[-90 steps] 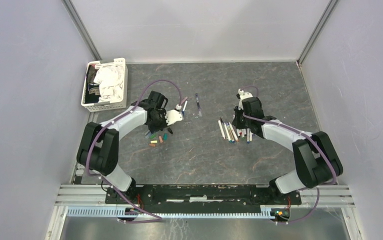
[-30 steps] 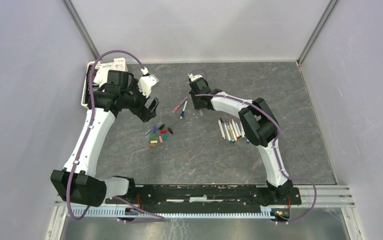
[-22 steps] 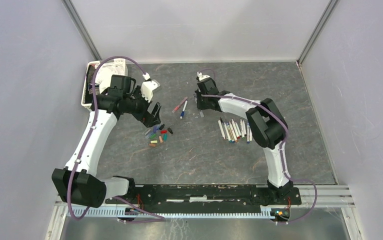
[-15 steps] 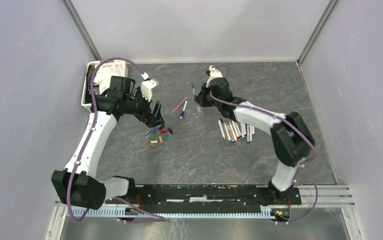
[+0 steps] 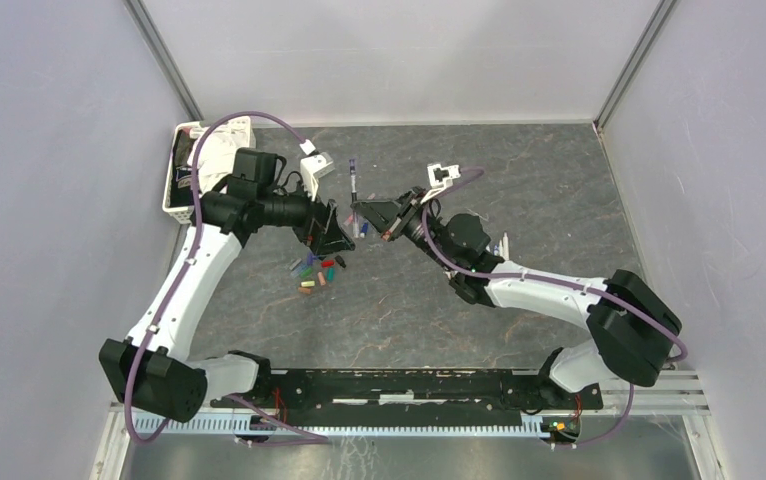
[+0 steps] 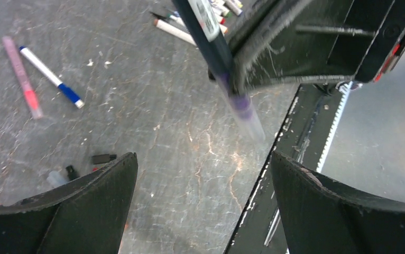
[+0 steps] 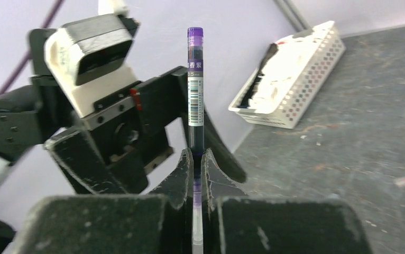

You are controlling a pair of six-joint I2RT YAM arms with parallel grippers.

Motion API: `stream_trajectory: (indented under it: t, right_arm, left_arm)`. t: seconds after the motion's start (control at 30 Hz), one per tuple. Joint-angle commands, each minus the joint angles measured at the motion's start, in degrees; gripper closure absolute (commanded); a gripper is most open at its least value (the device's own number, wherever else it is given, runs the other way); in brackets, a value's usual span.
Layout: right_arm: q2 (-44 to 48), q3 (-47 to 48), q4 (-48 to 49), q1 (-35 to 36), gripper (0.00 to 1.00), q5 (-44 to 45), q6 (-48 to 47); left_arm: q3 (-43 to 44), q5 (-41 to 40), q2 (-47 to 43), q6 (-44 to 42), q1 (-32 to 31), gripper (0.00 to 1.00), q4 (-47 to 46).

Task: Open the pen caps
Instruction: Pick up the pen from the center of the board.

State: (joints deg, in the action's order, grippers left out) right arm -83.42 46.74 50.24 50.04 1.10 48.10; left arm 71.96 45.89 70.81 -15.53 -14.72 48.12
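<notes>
My right gripper (image 7: 195, 159) is clamped on a dark pen (image 7: 195, 90). The fingers pinch the barrel below its label, so the pen stands straight up the middle of the right wrist view with a purple tip at the top. In the left wrist view the same pen slants in from the top centre, and its clear, purple-tinted end pokes out past the right fingers. My left gripper (image 6: 203, 159) is spread wide and holds nothing. One finger sits in each lower corner of that view, and the pen's end hangs above the gap between them. From overhead the two grippers face each other just left of centre, close together. The caps (image 5: 317, 271) lie loose in a small heap on the table (image 5: 389, 320), just below the left gripper. A pink pen (image 6: 23, 79) and a blue-tipped pen (image 6: 52, 76) lie side by side at the upper left of the left wrist view. A white basket (image 7: 301, 90) sits at the right of the right wrist view.
</notes>
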Motion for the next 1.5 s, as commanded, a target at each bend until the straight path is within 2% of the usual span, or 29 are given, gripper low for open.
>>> stream_trajectory:
  t: [0.0, 0.13, 0.3, 0.43, 0.57, 0.63, 0.8, 0.97, 1.13, 1.2, 1.33, 1.43, 1.47]
  right_arm:
    - [1.37, -0.53, 10.71, 2.43, 1.0, 2.28, 2.76]
    - [2.65, -1.95, 10.99, 3.0, 1.0, 2.93, 1.9]
    - [4.84, -4.57, 12.33, 4.11, 1.0, 6.43, -0.17]
    - [4.18, -5.08, 15.08, 5.62, 1.0, 8.58, -0.73]
    - [2.64, -4.41, 17.25, 7.34, 1.0, 10.08, -0.68]
    - [1.96, -3.91, 18.0, 8.06, 1.0, 10.23, -0.78]
    - [1.61, -3.6, 18.26, 9.84, 1.0, 11.82, -2.57]
    - [1.77, -4.58, 18.37, 10.79, 1.0, 12.67, -3.14]
    - [2.73, -6.42, 18.62, 11.35, 1.0, 13.93, -4.36]
    - [3.03, -7.11, 18.92, 11.37, 1.0, 13.93, -4.5]
    - [6.27, -9.95, 15.96, 11.37, 0.87, 14.22, -6.26]
    - [10.84, -11.31, 8.97, 11.0, 0.69, 14.12, -8.79]
    - [12.77, -11.16, 4.52, 10.42, 0.6, 13.51, -9.89]
  left_arm:
    - [3.25, 5.96, -1.9, 1.46, -0.48, 0.0, -1.32]
    - [4.38, 7.4, -3.14, -1.91, -0.48, 0.01, 1.05]
    - [2.38, 11.16, -2.99, -2.22, -0.48, 0.08, 1.62]
    - [1.42, 15.26, -2.76, -2.64, -0.48, 0.12, 1.5]
    - [1.55, 16.16, -2.5, -3.02, -0.51, 0.14, 1.27]
    - [1.51, 16.04, -2.43, -3.44, -0.48, 0.19, 1.25]
    - [0.61, 15.24, -2.18, -4.58, -0.45, 0.34, 1.22]
    - [0.72, 14.57, -2.17, -5.22, -0.48, 0.59, 1.28]
    - [0.58, 13.28, -1.77, -6.6, -0.48, 0.79, 2.08]
    - [0.31, 13.16, -1.6, -7.01, -0.48, 0.95, 2.22]
    - [1.45, 9.56, -0.65, -11.94, -0.48, 0.98, 6.28]
    - [2.15, 2.1, -0.2, -18.43, -0.48, 0.98, 9.66]
    - [2.23, -0.99, -0.21, -21.26, -0.48, 0.98, 10.63]
